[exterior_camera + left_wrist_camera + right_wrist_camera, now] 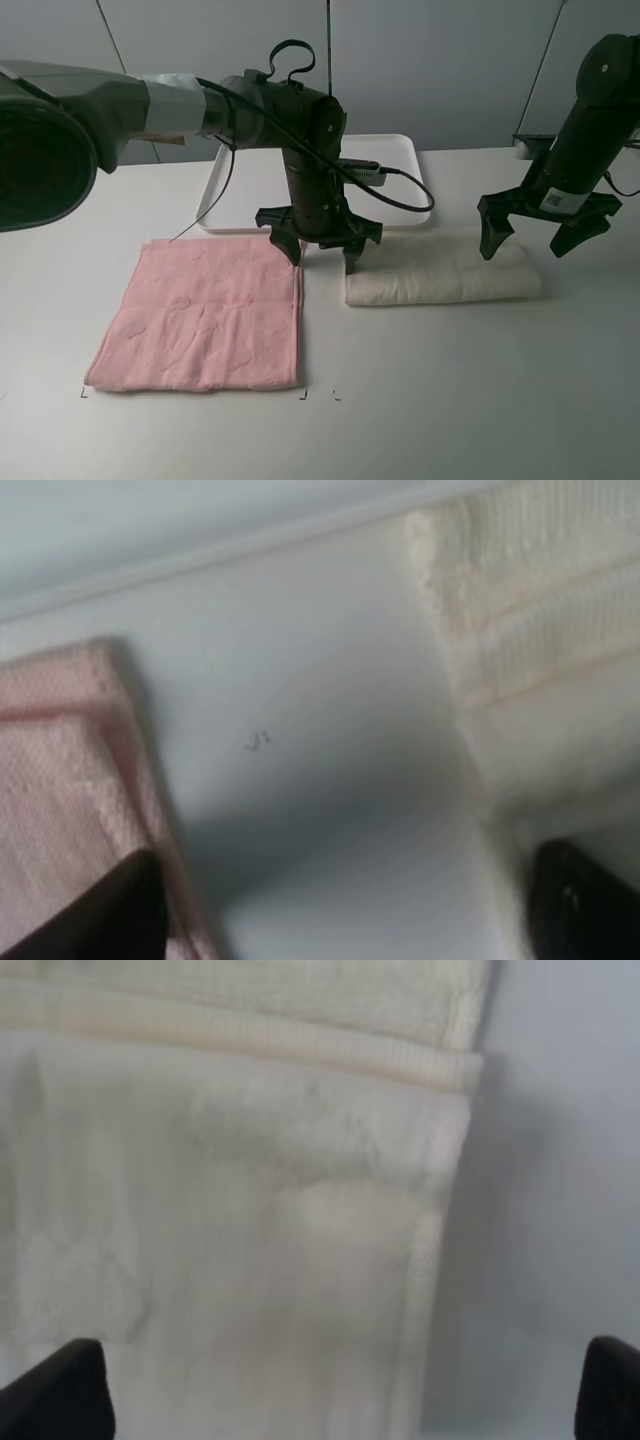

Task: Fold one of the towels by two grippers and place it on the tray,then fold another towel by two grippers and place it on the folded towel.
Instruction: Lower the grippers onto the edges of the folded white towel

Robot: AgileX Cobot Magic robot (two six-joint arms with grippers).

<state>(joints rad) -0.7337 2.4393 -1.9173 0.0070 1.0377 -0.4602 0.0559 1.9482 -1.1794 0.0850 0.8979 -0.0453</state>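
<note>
Cream terry towel (445, 275) is folded into a long strip on the white table (450, 420), just in front of the flat white plastic tray (395, 150) and not yet on it. Long axis runs side to side across the exterior high view.

Left black claw gripper (321, 256) is set over the strip's left end, in the gap beside the flat pink terry towel (205, 320). Right black claw gripper (523, 246) is set over the right end. Each end is covered by its own arm. Both claws are spread wide, nothing held.

Judgement: each end is to be pinched, then the strip carried back to the tray.

Left wrist view: cream corner (520, 630) is seen near one finger (585, 900), pink edge (60, 810) near the other. The pale ridge beyond is probably the tray rim, but it is too blurred to confirm. Right wrist view: layered hem (250, 1210) is centred between the fingertips (50, 1390). Height above the cloth cannot be told from either.
</note>
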